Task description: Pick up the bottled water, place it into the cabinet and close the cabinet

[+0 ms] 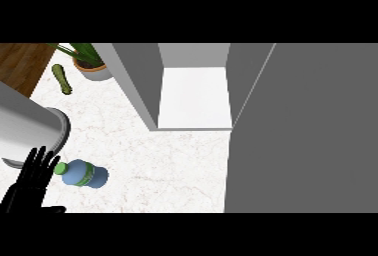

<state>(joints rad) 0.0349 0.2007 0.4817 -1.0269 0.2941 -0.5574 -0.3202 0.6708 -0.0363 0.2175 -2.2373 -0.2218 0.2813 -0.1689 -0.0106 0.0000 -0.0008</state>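
Hovering at the lower left of the frame, the left hand held nothing, fingers straight, just beside the water bottle on the white marbled counter, probably poised for a grasp. The cabinet at upper centre stood open, door swung aside to receive it. A potted plant and a cucumber sat upper left.

Bare surface lies between the bottled water and the open cabinet; its swung-out door walls off the right
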